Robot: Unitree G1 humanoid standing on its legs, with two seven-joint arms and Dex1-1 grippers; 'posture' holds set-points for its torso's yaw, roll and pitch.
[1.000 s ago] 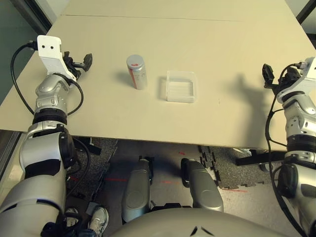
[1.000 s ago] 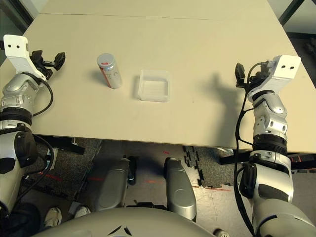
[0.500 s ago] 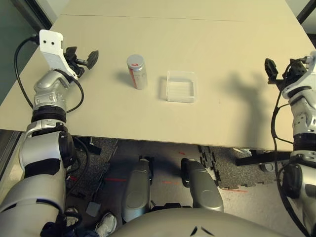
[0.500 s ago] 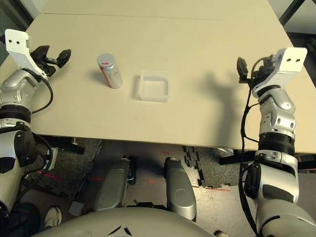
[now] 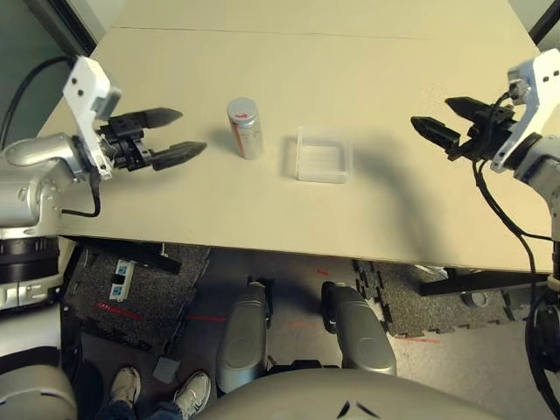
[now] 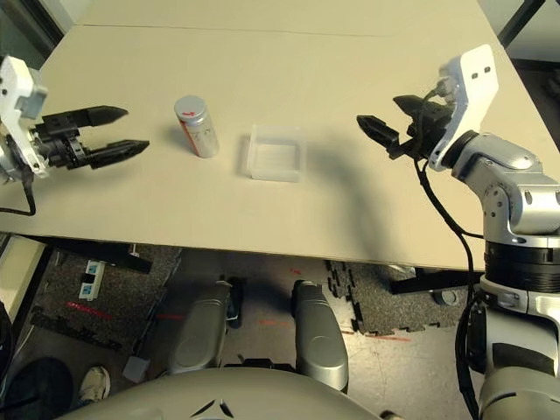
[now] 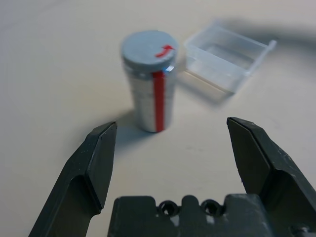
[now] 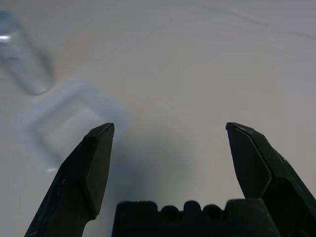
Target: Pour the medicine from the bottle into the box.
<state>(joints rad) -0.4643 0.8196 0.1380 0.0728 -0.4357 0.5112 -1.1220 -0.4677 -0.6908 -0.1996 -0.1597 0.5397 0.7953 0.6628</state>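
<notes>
The bottle, silver-grey with a red stripe and a round grey cap on, stands upright on the table left of centre. Just to its right lies the clear plastic box, with nothing visible inside. The medicine is hidden. My left gripper is open, a short way left of the bottle, its fingers pointing at it; its wrist view shows the bottle ahead and the box beyond. My right gripper is open above the table right of the box, fingers pointing toward the box.
The beige table has a seam across its far part. Its front edge runs near my body, with dark floor mats below. A person's shoes show on the floor at lower left.
Both arms have swung inward: the left gripper turned from the table's left edge to point at the bottle, the right from the right edge to point at the box. Bottle and box stay put.
</notes>
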